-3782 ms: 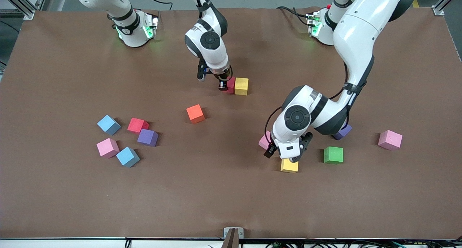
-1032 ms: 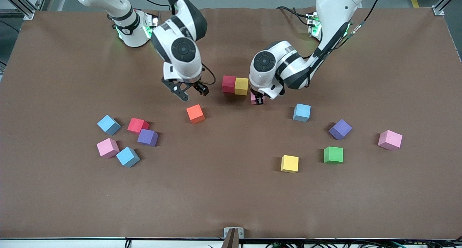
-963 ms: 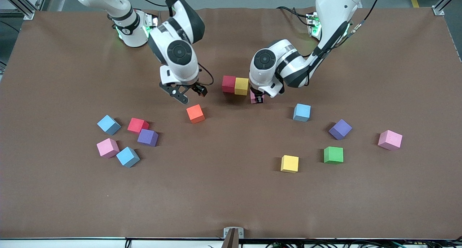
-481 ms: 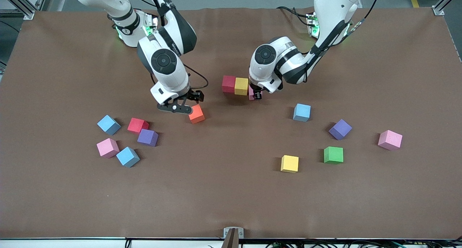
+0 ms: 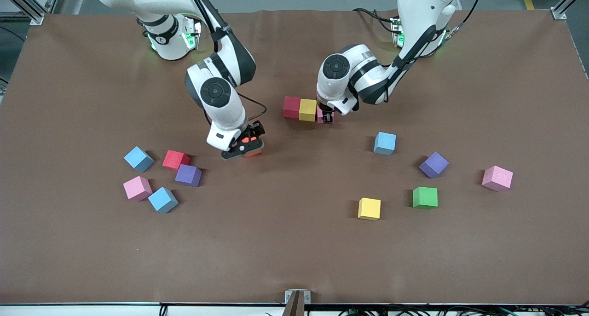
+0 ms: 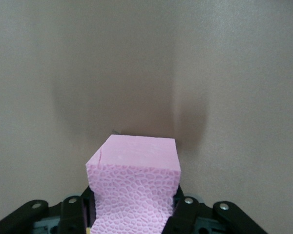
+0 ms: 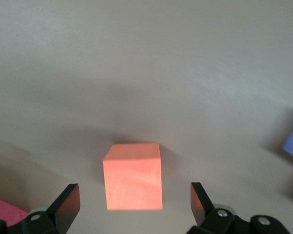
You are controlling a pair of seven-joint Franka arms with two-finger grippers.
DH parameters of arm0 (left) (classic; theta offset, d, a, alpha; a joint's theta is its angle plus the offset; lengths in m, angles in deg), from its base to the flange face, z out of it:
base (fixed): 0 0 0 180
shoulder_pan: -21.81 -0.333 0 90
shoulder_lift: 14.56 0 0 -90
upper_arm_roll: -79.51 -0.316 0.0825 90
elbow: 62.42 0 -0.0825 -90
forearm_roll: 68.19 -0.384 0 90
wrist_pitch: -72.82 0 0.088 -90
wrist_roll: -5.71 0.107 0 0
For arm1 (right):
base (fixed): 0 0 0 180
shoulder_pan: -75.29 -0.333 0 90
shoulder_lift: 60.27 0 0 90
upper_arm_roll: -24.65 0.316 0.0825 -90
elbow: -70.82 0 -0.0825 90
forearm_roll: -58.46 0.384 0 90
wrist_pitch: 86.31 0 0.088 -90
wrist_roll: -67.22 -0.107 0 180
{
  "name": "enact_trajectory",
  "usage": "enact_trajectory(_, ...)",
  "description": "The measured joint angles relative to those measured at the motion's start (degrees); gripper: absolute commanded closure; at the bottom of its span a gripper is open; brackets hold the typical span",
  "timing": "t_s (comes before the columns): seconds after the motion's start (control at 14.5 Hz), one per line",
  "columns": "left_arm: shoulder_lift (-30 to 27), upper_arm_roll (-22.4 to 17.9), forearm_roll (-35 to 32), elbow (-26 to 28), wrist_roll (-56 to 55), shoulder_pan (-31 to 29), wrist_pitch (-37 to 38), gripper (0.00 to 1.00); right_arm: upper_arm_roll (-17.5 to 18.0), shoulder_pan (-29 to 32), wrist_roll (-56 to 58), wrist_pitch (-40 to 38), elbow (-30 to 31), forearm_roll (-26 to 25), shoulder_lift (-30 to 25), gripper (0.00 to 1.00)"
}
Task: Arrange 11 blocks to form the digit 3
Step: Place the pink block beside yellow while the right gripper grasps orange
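Blocks: the left gripper (image 5: pixel 327 118), clamped on a pink foam cube (image 6: pixel 135 183), has reached the red-yellow row (image 5: pixel 300 109); the right gripper (image 7: pixel 135 201), spread wide, is still high above the orange foam cube (image 7: pixel 133 175).

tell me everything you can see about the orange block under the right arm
The small matte orange foam-like cube has plain faces and crisp edges, with no visible marks. It sits flat on the brown table, apart from the other blocks and nearer the front camera than the red and yellow pair. The right end effector hangs over it, its open fingers still well above the cube without touching it.
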Motion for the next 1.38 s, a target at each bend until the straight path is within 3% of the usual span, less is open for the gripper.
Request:
enact_trajectory(0.55, 0.00, 0.30, 0.00, 0.59, -0.16, 1.00, -1.32, 0.70, 0.49, -1.46, 4.33, 4.88, 0.22, -0.05, 5.17, 0.00)
enact_trajectory(0.69, 0.00, 0.30, 0.00, 0.61, -0.17, 1.07, -1.33, 0.54, 0.48, -1.46, 5.47, 4.90, 0.27, -0.05, 5.30, 0.00)
enact_trajectory(0.76, 0.00, 0.30, 0.00, 0.61, -0.17, 1.07, -1.33, 0.34, 0.47, -1.46, 5.93, 4.98, 0.33, -0.05, 5.32, 0.00)
enact_trajectory(0.83, 0.00, 0.30, 0.00, 0.61, -0.17, 1.08, -1.34, 0.01, 0.47, -1.46, 6.12, 5.22, 0.42, -0.05, 5.37, 0.00)
enact_trajectory(1.31, 0.01, 0.66, 0.00, 0.64, -0.17, 1.32, -1.38, 0.00, 0.46, -1.46, 6.35, 6.70, 1.57, -0.07, 6.38, 0.00)
enact_trajectory(1.38, -0.09, 1.13, 0.00, 0.61, -0.17, 1.32, -1.38, 0.00, 0.45, -1.46, 6.35, 6.78, 1.84, -0.07, 6.38, 0.07)
